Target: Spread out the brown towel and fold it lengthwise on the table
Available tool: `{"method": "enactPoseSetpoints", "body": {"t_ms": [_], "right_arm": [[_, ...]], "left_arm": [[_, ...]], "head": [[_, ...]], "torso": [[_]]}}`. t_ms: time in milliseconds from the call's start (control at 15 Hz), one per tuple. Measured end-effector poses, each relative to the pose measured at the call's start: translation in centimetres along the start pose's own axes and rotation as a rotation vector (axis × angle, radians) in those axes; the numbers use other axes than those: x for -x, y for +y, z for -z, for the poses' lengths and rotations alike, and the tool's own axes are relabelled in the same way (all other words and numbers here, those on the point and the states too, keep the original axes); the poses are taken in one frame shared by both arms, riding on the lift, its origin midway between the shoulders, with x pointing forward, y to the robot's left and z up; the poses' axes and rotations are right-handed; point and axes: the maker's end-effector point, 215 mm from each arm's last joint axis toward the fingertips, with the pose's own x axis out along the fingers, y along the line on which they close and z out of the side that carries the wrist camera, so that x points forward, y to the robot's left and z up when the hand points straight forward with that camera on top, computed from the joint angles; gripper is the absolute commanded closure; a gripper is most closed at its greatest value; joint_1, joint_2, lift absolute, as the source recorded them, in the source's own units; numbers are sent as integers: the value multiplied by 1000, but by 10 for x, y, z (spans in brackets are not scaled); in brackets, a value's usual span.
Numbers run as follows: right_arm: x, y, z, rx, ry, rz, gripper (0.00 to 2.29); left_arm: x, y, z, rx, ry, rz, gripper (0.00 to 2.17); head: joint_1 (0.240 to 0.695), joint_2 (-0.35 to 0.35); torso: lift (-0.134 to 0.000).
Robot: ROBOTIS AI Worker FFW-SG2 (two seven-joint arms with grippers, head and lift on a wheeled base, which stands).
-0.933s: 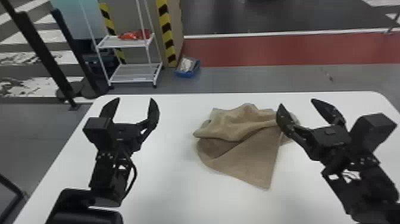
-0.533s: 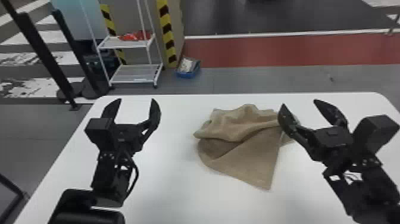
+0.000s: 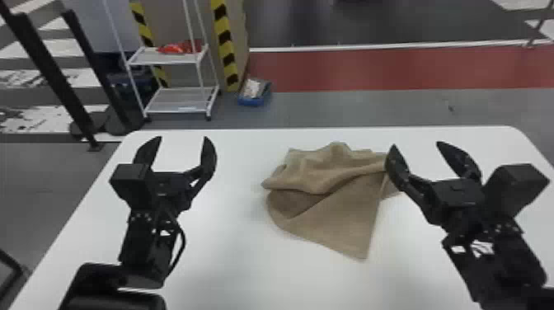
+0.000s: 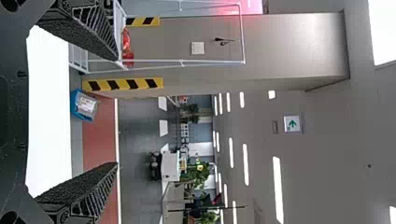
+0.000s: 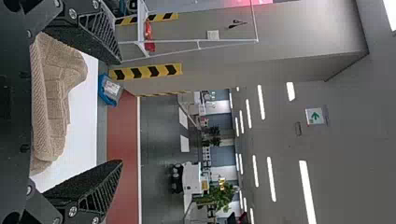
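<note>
In the head view, the brown towel lies toward four o'clock from the left gripper, eight from the right gripper; both spread, empty.

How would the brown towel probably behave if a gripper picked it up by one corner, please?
The brown towel looks floppy, given its loose folds and rumpled top, so it would likely droop and partly unfold. The ribbed, woven texture suggests a fairly grippy cloth, and its thin edges hint that it is light.

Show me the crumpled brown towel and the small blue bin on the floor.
Crumpled brown towel (image 3: pixel 338 226), head view: its smoother near part.
Small blue bin (image 3: pixel 250 101), head view: its near wall.
</note>
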Motion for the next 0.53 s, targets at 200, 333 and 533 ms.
{"method": "enactPoseSetpoints", "body": {"t_ms": [200, 333, 533], "right_arm": [[2, 1, -1, 0, -1, -1, 147], [3, -1, 5, -2, 19, 2, 147], [10, -10, 30, -2, 97, 3, 194]], "left_arm": [[1, -1, 0, 0, 0, 2, 87], [6, -2, 1, -2, 4, 7, 83], [20, -8, 17, 7, 52, 32, 87]], "head": [[675, 112], [680, 111], [695, 98]], "torso": [[-124], [-124], [-124]]}}
